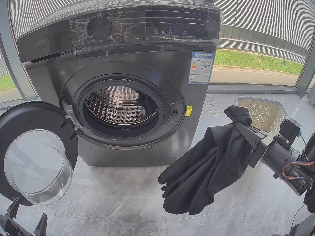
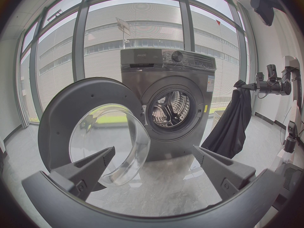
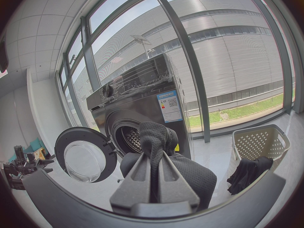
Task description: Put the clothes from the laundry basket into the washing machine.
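A grey front-loading washing machine (image 1: 131, 82) stands ahead with its round door (image 1: 36, 151) swung open to the left and its steel drum (image 1: 119, 110) showing. My right gripper (image 1: 241, 125) is shut on a black garment (image 1: 210, 167), which hangs in the air to the right of the machine, above the floor. The same garment (image 3: 158, 143) bunches over the right gripper's fingers (image 3: 139, 174) in the right wrist view. A cream laundry basket (image 3: 259, 143) stands on the floor at the right, another dark garment (image 3: 248, 173) draped over its rim. My left gripper (image 2: 152, 162) is open and low, facing the door.
Large windows (image 1: 262, 33) run behind and beside the machine. Grey marble floor (image 1: 115, 194) lies bare in front of it. The open door (image 2: 91, 127) juts out on the left side of the drum opening.
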Available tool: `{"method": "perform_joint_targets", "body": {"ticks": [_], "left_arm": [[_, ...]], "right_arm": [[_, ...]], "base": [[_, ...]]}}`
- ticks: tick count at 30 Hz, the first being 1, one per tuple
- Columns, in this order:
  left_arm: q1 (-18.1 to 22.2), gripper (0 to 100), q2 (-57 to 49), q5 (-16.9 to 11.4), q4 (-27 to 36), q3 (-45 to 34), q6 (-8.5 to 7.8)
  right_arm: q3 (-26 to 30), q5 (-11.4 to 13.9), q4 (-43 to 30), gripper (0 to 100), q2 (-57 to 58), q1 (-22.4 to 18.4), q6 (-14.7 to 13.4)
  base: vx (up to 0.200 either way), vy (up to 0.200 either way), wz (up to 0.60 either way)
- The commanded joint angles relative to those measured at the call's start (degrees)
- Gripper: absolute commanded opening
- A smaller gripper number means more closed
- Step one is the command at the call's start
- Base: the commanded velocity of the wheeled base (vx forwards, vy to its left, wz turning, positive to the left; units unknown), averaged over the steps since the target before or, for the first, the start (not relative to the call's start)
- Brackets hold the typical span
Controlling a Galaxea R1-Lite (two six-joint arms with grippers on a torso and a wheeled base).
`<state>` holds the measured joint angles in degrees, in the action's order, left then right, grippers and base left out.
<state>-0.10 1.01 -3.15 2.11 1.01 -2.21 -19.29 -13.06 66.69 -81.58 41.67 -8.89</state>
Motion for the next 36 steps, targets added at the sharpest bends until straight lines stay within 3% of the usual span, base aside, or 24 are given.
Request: {"method": "perform_joint_targets", "body": {"ticks": [1, 7, 14, 20, 24, 26, 27, 29, 30, 31, 34, 36], "left_arm": [[0.01, 100, -1.01, -0.02, 0.0, -1.01, 0.01], [0.01, 100, -1.01, -0.02, 0.0, -1.01, 0.01], [0.01, 100, -1.01, -0.02, -0.09, -1.01, -0.08], [0.01, 100, -1.01, 0.07, 0.0, -1.01, -0.43], [0.01, 100, -1.01, 0.16, 0.0, -1.01, -0.69], [0.01, 100, -1.01, 0.16, 0.0, -1.01, -0.61], [0.01, 100, -1.01, 0.07, 0.0, -1.01, -0.61], [0.01, 100, -1.01, 0.16, 0.0, -1.01, -0.61], [0.01, 100, -1.01, 0.16, 0.0, -1.01, -0.61], [0.01, 100, -1.01, 0.16, 0.0, -1.01, -0.61], [0.01, 100, -1.01, 0.16, 0.0, -1.01, -0.61], [0.01, 100, -1.01, 0.16, 0.0, -1.01, -0.61]], "right_arm": [[-0.05, -0.04, 0.01, 0, -0.16, -0.01, 0.01], [0.13, -0.13, 0.01, 0, -0.16, -0.01, 0.01], [0.13, 0.05, -0.43, 0, -0.16, -0.01, -0.17], [-5.32, 4.09, -0.25, 0, -1.65, 0.17, -7.46], [-4.44, 4.88, -0.6, 0, -1.83, 1.31, -9.31], [-1.98, 4.71, -0.78, 0, -2.62, 0.52, -8.08], [0.04, 4.71, -0.86, 0, -2.8, -0.01, -5.7], [4.87, 5.23, -0.86, 0, -2.62, -2.73, 1.77], [5.57, 5.5, -0.78, 0, -2.71, -3.26, 2.65], [7.77, 7.96, 0.01, 0, -3.06, -6.25, 6.16], [7.86, 13.94, 0.01, 0, -2.44, -8.27, 6.16], [7.68, 14.55, 0.1, 0, -2.18, -8.62, 5.63]], "base": [[-0.2, 0.0, 0.0], [-0.2, 0.0, 0.0], [0.0, 0.0, 0.0], [0.0, 0.0, 0.0], [0.0, 0.0, 0.0], [0.0, 0.0, 0.0], [0.0, 0.0, 0.0], [0.0, 0.0, 0.0], [0.0, 0.0, 0.0], [0.0, 0.0, 0.0], [0.0, 0.0, 0.0], [0.0, 0.0, 0.0]]}}
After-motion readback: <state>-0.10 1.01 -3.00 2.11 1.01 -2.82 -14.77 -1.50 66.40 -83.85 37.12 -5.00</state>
